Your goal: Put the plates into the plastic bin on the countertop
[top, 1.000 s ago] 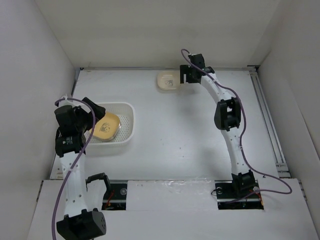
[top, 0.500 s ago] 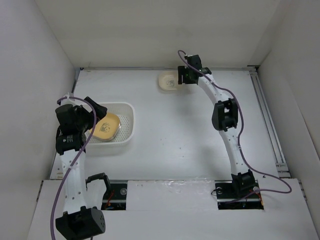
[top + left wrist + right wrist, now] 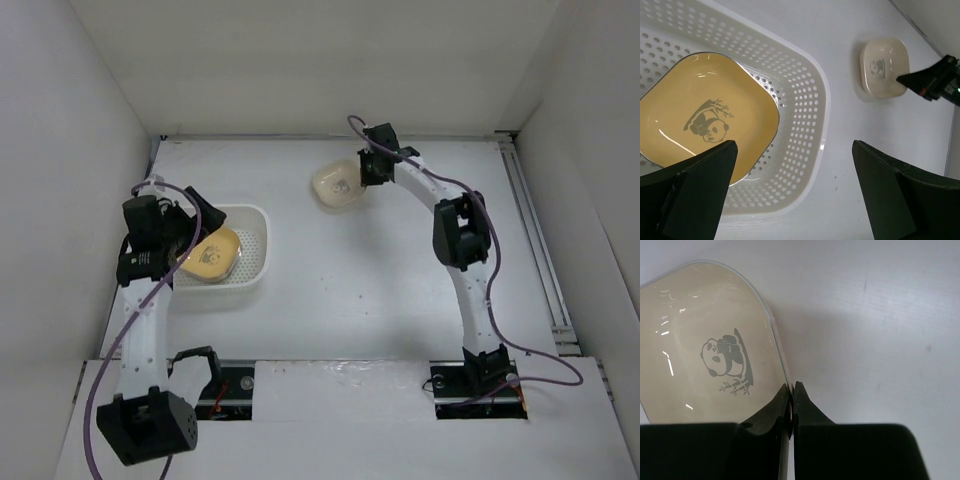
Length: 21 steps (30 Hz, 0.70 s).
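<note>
Right claw (image 3: 791, 396) was clamped together on the thin rim of the cream rounded-square glazed plate (image 3: 700, 345), at the far middle of the white matte surface (image 3: 380, 280), well apart from the white perforated plastic bin (image 3: 812, 107). Whether the plate was clear of the surface could not be told. Glaze glossy, with streaks of light; panda print (image 3: 725, 362) at centre. Judged stiff, light, slick, liable to chip: so shallow a rim pinch might let it swing or slip, and a deeper bite over the lip seemed safer. Orange-yellow glossy rounded-square plate (image 3: 705, 120) lay in the bin. Left claw (image 3: 792, 195) hung above the bin, fingers apart, holding nothing
</note>
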Each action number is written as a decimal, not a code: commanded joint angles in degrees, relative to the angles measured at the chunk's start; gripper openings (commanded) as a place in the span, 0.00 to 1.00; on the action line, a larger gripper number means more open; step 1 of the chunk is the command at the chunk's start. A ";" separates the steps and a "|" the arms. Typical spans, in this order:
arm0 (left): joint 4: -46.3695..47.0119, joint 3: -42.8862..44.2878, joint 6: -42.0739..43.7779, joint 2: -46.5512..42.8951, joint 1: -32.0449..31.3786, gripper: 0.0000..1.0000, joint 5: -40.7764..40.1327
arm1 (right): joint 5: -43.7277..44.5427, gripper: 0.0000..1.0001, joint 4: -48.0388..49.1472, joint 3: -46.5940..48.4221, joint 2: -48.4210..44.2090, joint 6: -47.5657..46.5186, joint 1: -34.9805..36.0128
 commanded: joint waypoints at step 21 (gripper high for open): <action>5.03 6.49 1.80 12.24 -7.62 0.51 1.67 | 11.16 0.00 12.15 -20.41 -37.05 1.96 31.71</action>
